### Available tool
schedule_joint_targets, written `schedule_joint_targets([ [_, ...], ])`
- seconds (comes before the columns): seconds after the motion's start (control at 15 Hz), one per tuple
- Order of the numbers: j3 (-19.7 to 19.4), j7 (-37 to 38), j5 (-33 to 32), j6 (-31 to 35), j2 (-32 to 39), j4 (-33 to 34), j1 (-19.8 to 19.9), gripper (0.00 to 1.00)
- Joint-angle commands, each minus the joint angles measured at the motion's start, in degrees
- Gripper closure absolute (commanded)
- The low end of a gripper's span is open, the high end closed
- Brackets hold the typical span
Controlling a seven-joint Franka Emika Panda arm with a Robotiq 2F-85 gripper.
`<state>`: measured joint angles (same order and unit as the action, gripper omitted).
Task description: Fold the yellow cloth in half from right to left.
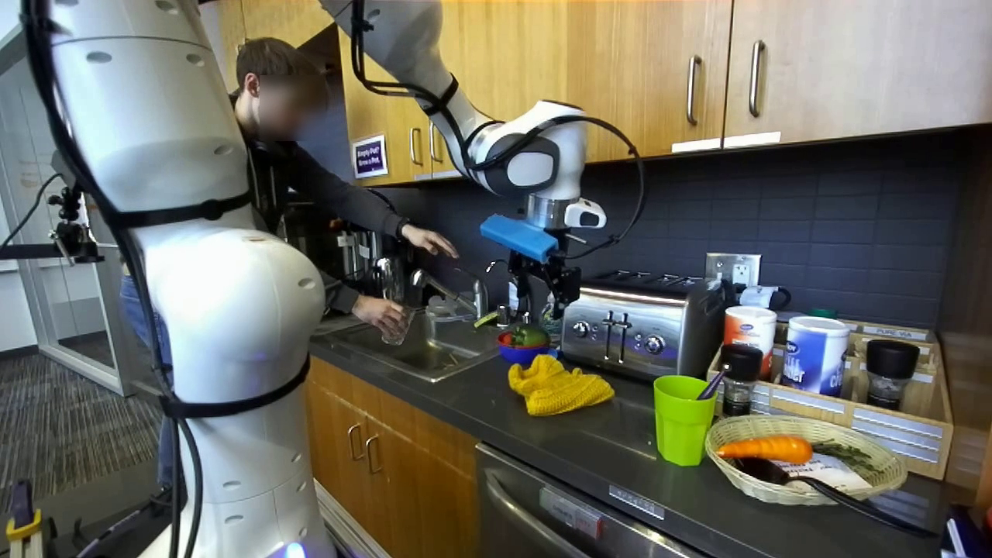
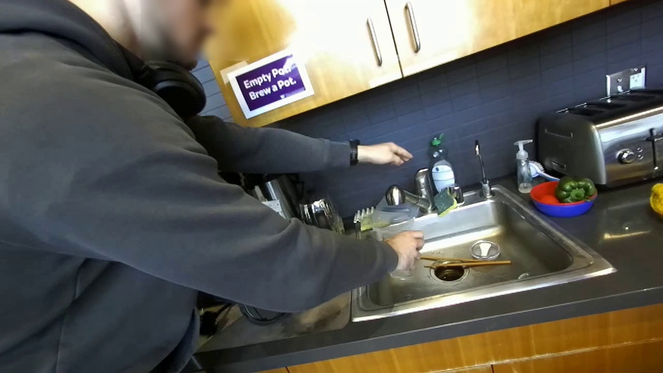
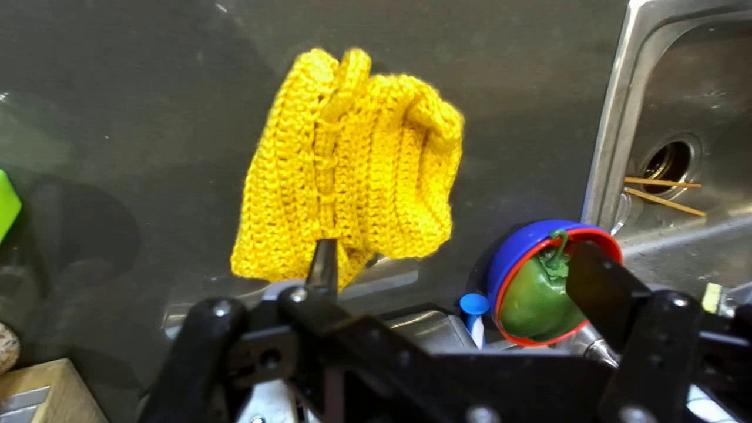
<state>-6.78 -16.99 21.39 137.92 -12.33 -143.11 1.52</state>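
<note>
Hanging above the counter [image 1: 604, 446], the end effector [image 3: 453, 251] holds nothing, jaws well apart; the yellow cloth [image 3: 352, 176] lies rumpled before the toaster [image 1: 639, 318]. Advise pinching the cloth's right edge centrally, lifting low, laying it leftward.

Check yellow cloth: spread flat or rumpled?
Rumpled: the yellow cloth sits humped in an exterior view, and the wrist view shows a raised ridge and a buckled edge.

Near the pincer [image 3: 451, 252]: one cloth [image 3: 358, 170], one green pepper [image 2: 575, 190], one toaster [image 1: 628, 329]. Farther from it: two chopsticks [image 2: 492, 263], one green cup [image 1: 682, 426], one carrot [image 1: 766, 449], one basket [image 1: 748, 479], two white-lidded canisters [image 1: 814, 360], two black-capped jars [image 1: 742, 364].
</note>
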Motion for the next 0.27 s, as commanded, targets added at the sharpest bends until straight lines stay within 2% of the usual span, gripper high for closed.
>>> schedule_joint_targets([
  [0.0, -0.96, -0.9, 0.3, -0.68, -1.15, -0.64, -0.3, 0.0],
  [0.2, -1.53, -1.5, 0.34, -1.14, -2.95, -1.75, -0.39, 0.0],
])
